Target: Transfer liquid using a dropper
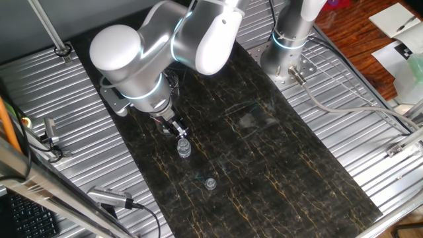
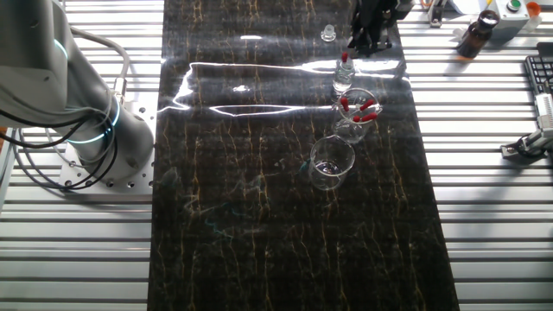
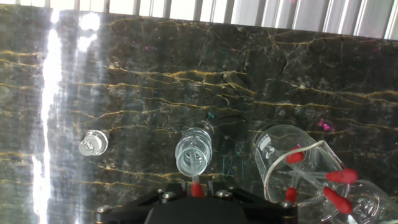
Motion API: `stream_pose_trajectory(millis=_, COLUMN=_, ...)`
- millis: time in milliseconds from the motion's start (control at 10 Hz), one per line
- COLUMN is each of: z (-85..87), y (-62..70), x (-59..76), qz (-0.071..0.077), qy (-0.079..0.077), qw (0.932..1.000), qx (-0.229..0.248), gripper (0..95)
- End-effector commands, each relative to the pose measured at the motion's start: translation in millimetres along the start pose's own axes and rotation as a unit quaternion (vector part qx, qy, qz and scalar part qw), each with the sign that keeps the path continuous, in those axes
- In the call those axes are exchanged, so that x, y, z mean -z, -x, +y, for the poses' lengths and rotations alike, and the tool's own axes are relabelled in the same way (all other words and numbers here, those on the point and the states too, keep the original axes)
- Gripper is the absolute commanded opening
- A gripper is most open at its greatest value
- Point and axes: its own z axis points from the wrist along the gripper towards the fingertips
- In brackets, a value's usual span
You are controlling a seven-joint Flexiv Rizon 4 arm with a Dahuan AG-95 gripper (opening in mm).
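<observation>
Setting: a dark, gold-veined bench [image 2: 259, 216] with ribbed metal on both sides; the arm [image 1: 142, 56] bends low over it.
Tool: the tool [image 3: 197, 185] hangs just above a small clear bottle [image 3: 193, 154]. In the hand view its two fingers stand on either side of a red rubber top. Whether they press on it or only flank it cannot be told.
Dropper: the dropper [image 2: 345, 59] stands upright in the mouth of the small bottle, its red top clear of the rim. It is near the bench's long edge opposite the arm's base.
Beaker with droppers: just beside the bottle is a glass beaker [image 2: 359, 117] holding other red-topped droppers [image 3: 342, 176], which lean against its wall.
Second beaker: another glass beaker [image 2: 332, 162] stands next to the first, farther along the same edge. Its contents cannot be made out.
Stopper: a tiny clear stopper [image 3: 93, 143] stands alone on the bottle's other side, apart from it.
Surroundings: cables, a brown bottle [image 2: 476, 36] and a keyboard [image 2: 540, 78] lie off the bench.
</observation>
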Motion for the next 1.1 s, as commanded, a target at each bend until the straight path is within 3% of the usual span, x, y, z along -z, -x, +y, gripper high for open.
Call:
stream_pose_trajectory(millis=100, z=0.2, y=-0.2, x=0.2, qz=0.0, qy=0.0, qw=1.0, qx=0.001, gripper=38.0)
stream_pose_trajectory(millis=900, z=-2.3, y=-9.3, x=-8.9, qz=0.0, qy=-0.002, qw=0.9999, qx=0.01, gripper=38.0)
stream_pose_trajectory(millis=1000, z=-2.6, y=-10.3, x=-10.6, qz=-0.002, qy=-0.002, qw=0.9999, qx=0.012, gripper=19.0)
stream_pose_trajectory(millis=1100, z=-3.2, y=-9.5, x=-13.4, qz=-0.003, qy=-0.002, qw=0.9999, qx=0.014, gripper=19.0)
